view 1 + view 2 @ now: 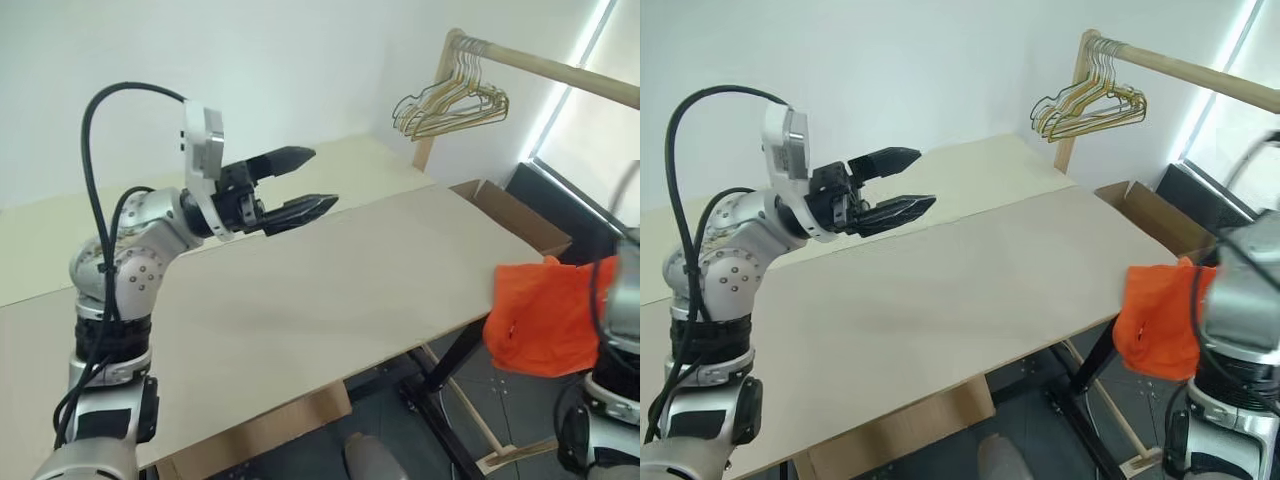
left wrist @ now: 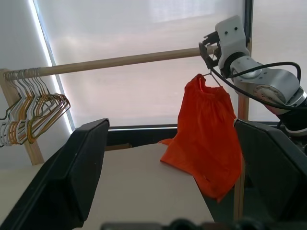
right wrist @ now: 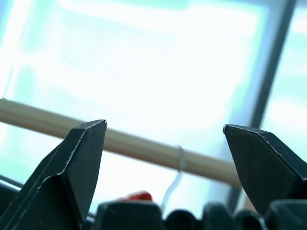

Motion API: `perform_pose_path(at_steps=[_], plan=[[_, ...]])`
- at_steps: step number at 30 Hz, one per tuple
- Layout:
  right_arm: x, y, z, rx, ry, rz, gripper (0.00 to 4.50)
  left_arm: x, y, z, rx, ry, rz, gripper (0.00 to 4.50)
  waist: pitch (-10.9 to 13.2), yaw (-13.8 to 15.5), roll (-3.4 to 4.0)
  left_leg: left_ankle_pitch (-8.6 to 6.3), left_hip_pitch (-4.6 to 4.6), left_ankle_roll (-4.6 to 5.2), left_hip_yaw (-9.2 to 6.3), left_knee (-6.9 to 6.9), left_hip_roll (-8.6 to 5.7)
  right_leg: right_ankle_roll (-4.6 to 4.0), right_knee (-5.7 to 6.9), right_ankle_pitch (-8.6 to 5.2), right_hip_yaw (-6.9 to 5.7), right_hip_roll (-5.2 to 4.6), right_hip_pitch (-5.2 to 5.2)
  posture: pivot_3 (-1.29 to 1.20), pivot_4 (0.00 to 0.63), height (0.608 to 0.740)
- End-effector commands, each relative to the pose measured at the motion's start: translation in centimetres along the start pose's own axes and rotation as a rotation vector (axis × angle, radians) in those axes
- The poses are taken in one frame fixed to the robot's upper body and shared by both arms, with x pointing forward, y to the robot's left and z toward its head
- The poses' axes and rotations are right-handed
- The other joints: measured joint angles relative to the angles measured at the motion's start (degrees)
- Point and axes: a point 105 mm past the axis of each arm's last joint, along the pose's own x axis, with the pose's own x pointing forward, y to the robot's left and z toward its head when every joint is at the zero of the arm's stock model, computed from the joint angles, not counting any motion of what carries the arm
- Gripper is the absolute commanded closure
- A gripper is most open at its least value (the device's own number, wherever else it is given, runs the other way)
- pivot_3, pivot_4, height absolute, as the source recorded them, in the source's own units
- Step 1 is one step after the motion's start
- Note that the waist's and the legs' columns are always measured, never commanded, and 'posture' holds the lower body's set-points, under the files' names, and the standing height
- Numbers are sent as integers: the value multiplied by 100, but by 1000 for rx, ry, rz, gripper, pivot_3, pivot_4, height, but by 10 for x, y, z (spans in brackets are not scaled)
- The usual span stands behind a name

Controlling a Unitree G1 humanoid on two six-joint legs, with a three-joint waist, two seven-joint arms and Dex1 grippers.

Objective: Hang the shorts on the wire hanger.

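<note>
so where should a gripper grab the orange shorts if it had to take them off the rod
Probably at the gathered waistband of the shorts, just under the wire hanger hooked on the wooden rod. The fabric bunches there and hangs loose lower down. Come from the table side.

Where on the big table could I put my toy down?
Almost anywhere. The table top is bare from below the left tool across to the edge by the cardboard box. It gets crowded off the right end: the shorts hang there on the wire hanger from the wooden rail, with gold hangers bunched farther along.
</note>
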Motion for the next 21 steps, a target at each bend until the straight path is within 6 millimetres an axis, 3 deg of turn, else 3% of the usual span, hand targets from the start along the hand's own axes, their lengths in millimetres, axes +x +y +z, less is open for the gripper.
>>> perform_pose_path(at_steps=[1,7,14,17,21], plan=[[-25,57,35,209,-125,398,25,-17,4,-7,109,74,61,0,0,-20,-13,0,6,0,0,-2,3,0,-1,0,1,3,2,-267,0,740],[-80,118,51,490,-69,1061,25,-51,6,-26,150,207,163,0,24,249,-52,-1,-6,0,-5,-4,14,-43,-1,28,-2,-3,-6,-164,0,740],[-139,141,40,417,-160,1538,25,-78,-14,-39,154,295,246,0,42,1077,-73,-9,-27,-11,-6,-11,23,-48,-2,27,-13,-3,-38,-20,16,740],[-151,147,41,432,-163,1661,25,-90,-27,-46,159,353,262,0,47,1425,-78,-8,-59,-12,0,-10,24,-59,7,29,-13,-2,-77,29,26,740],[-156,153,42,439,-179,1748,25,-98,-27,-49,170,393,323,0,64,1872,-83,-2,-84,-20,10,-6,23,-81,17,38,-13,5,-116,77,33,740]])
